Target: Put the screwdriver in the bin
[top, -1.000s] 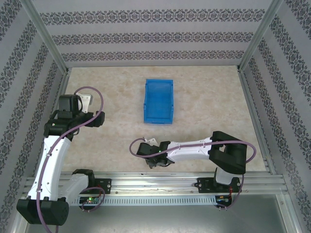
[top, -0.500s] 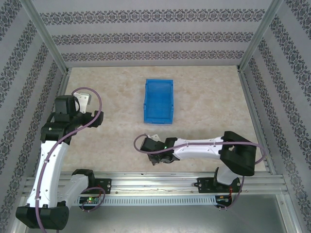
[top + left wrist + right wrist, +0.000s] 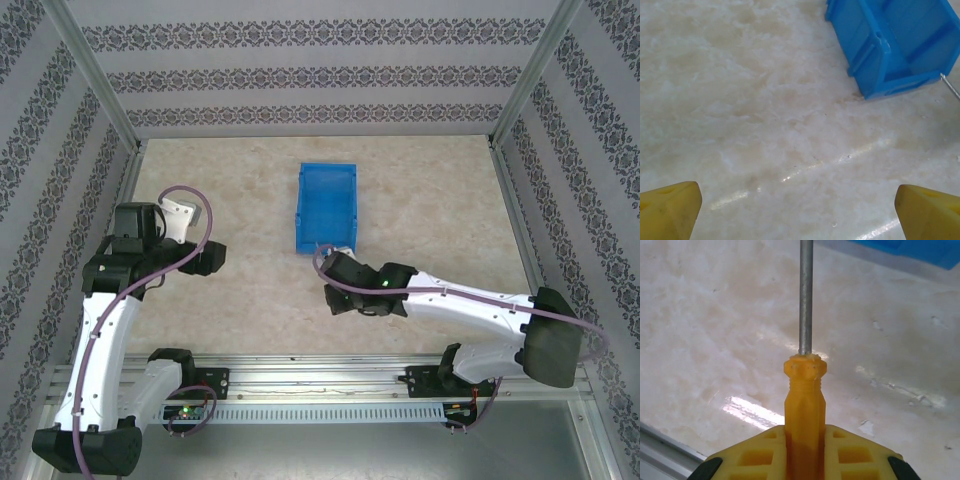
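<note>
The blue bin (image 3: 327,208) lies at the table's middle back, with nothing showing inside it. My right gripper (image 3: 335,272) hovers just short of the bin's near end. In the right wrist view this gripper (image 3: 805,450) is shut on the screwdriver's orange handle (image 3: 805,400). The thin metal shaft (image 3: 805,290) points ahead toward the bin's edge (image 3: 920,247). My left gripper (image 3: 208,257) hangs at the left. Its yellow fingers (image 3: 670,210) are spread wide over bare table, the gripper (image 3: 800,220) open. The bin's corner (image 3: 890,40) and the shaft tip (image 3: 951,86) show from there.
Patterned walls with metal posts enclose the marble-look table (image 3: 430,210). A metal rail (image 3: 320,375) runs along the near edge by the arm bases. Bare tabletop lies left and right of the bin.
My right arm has stretched from the near edge toward the bin's near end, carrying the screwdriver. The left arm has shifted only slightly.
</note>
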Controlling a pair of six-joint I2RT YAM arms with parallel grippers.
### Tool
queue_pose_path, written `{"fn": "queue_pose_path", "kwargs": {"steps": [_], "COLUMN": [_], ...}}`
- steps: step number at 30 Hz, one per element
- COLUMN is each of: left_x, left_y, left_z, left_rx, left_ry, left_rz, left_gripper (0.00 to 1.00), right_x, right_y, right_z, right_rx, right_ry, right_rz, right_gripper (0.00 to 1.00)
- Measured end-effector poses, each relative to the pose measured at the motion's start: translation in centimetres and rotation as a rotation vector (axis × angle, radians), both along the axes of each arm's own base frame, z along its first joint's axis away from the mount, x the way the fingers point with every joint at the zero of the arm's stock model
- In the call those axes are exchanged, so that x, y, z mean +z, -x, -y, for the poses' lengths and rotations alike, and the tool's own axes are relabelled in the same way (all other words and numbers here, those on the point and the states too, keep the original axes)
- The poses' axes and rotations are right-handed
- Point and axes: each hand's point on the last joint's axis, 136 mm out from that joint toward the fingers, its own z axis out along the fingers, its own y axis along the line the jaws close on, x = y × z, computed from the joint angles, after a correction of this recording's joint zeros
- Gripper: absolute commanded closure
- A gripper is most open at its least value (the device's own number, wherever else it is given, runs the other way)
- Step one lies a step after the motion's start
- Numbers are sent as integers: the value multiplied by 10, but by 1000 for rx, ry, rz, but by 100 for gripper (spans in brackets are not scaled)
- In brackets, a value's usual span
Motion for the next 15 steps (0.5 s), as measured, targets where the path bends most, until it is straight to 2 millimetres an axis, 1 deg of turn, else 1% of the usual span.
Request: {"fn": "queue_pose_path", "kwargs": {"steps": [4,6,12,15], "left_x": [0,-2,-7,-6], "left_y": [6,11,21,24], "left_z": [4,6,12,13], "left_rx": [-19,-30,-66,-79], "left_ry": [16,22,35,39], "left_rz": [6,1,-11,-9], "left_gripper": [1,1,1,1], "right_x": [1,8,30,32], "right_y": [-15,-27,-70,-91], "right_z": [16,21,14,11], "right_rx": [-36,-55,-88,-103], "right_ry": [24,19,-18,-38], "right_rz": [-12,-12,5,3], "right_gripper": [84,84,84,84]}}
